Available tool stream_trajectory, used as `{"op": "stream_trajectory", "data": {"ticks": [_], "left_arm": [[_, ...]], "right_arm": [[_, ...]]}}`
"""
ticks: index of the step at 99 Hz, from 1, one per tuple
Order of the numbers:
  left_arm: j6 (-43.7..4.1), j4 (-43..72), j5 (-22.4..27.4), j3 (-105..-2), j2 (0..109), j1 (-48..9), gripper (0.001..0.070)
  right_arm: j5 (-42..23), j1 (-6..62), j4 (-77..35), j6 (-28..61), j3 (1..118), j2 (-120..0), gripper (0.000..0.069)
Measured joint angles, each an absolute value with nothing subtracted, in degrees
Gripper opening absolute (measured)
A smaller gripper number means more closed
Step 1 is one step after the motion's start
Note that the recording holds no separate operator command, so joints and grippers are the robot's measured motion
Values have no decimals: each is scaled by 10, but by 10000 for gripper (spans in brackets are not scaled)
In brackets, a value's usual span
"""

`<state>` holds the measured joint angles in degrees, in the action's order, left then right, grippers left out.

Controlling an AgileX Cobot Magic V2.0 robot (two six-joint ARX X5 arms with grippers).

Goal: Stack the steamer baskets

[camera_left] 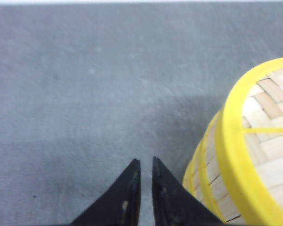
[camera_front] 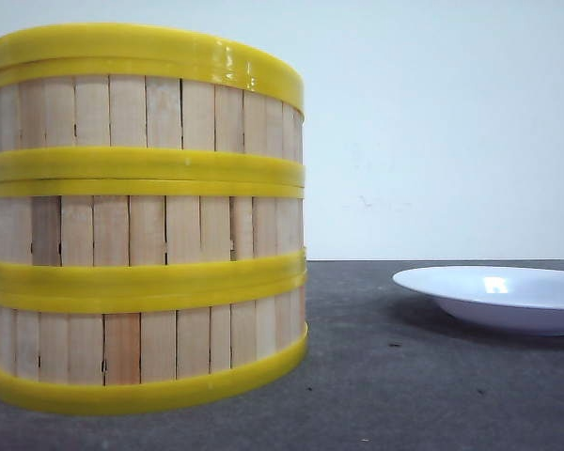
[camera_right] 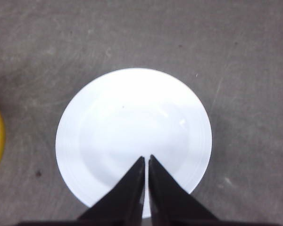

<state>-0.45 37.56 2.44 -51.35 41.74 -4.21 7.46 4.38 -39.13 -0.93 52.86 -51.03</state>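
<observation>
Standing stacked: steamer baskets | grey table | white wall

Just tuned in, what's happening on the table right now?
The three steamer baskets stand stacked in one column on the grey table. Neither arm holds anything: the left claw is shut beside the stack, above bare table, and the right claw is shut above the empty white plate.

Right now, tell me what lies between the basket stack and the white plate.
Nothing: the front view shows only bare dark table between the stacked steamer baskets and white plate.
</observation>
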Motion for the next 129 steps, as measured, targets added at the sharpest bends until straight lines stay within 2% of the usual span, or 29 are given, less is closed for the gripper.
{"op": "stream_trajectory", "data": {"ticks": [23,40,57,86,129], "left_arm": [[-21,262,-1,-310,237,-35,17],[-27,220,-3,-172,107,-35,17],[-28,206,-3,-81,6,-35,17],[-30,107,-5,-19,3,-35,17],[-32,105,-11,-19,3,-36,17]], "right_arm": [[75,44,-366,-9,529,-510,6],[74,44,-352,-9,529,-510,6],[74,44,-350,-9,529,-510,6],[74,44,-343,-9,529,-510,6],[74,44,-312,-9,529,-509,6]]}}
